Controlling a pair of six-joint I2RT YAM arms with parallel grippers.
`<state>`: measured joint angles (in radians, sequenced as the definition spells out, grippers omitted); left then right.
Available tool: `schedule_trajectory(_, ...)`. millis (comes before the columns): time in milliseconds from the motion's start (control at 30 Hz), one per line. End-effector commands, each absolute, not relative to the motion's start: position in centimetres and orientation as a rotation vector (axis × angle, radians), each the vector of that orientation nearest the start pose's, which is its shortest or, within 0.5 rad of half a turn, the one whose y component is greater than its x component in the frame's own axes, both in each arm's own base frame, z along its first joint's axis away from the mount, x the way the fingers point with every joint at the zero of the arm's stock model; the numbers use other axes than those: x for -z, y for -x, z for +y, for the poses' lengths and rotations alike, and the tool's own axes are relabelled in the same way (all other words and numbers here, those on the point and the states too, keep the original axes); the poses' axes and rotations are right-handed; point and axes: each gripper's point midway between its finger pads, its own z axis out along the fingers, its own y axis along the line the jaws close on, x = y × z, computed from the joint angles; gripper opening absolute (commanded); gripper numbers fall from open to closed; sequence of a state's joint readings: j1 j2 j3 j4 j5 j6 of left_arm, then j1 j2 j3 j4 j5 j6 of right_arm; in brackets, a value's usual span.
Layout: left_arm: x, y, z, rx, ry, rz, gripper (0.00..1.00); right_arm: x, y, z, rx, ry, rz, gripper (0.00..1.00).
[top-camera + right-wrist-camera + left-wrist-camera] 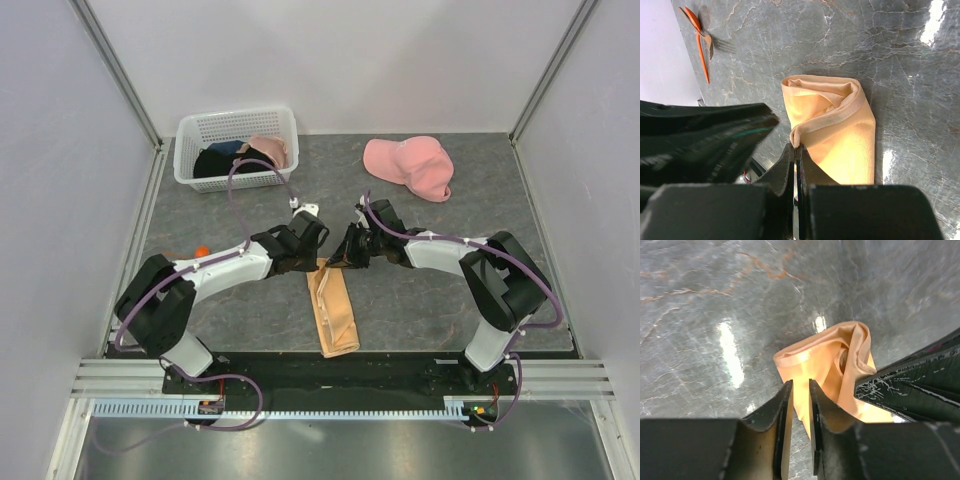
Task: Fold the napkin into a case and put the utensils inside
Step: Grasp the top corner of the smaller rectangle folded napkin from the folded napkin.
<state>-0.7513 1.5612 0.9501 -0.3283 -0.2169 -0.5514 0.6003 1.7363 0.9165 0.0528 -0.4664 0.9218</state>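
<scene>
The napkin (335, 320) lies folded into a long peach-tan strip in the middle of the table, its far end rolled open like a tube mouth (820, 92). My right gripper (797, 146) is shut on the hemmed edge at that end. My left gripper (800, 385) is just beside it, its jaws a narrow gap apart at the napkin's (825, 360) edge; the cloth shows through the gap. In the top view both grippers meet at the strip's far end, left (308, 265) and right (337, 262). The utensils (702, 40), an orange spoon and a fork, lie far left on the table (200, 250).
A white basket (200, 130) of dark and pink clothes stands at the back left. A pink cap (410, 165) lies at the back right. White walls close the table on three sides. The right finger (910, 375) crowds the left wrist view.
</scene>
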Motion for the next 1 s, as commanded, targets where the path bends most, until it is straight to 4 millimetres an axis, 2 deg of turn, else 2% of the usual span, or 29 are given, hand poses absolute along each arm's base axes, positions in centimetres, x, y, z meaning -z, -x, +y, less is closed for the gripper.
schedule_trajectory(0,-6.8,-29.4,-25.3,0.178,-0.286,2.423,0.3,-6.5,-27.5,32.6,-1.232,-0.156,2.614,0.0)
schedule_trajectory(167,-6.8,-29.5,-26.7,0.145,-0.335,2.399,0.33,-6.5,-27.5,32.6,-1.235,-0.154,2.613,0.0)
schedule_trajectory(600,-4.6,-28.9,-26.8,0.053,-0.405,2.421,0.32,-6.2,-27.3,32.7,-1.255,-0.161,2.617,0.0)
schedule_trajectory(700,-4.8,-29.1,-26.6,0.039,-0.383,2.413,0.28,-6.0,-27.3,32.6,-1.251,-0.166,2.621,0.0)
schedule_trajectory(833,-5.5,-29.4,-26.6,0.043,-0.353,2.397,0.14,-5.5,-27.1,32.8,-1.248,-0.162,2.634,0.0)
schedule_trajectory(967,-7.0,-29.1,-27.2,0.142,-0.293,2.397,0.08,-5.5,-26.9,33.5,-1.257,-0.144,2.639,0.0)
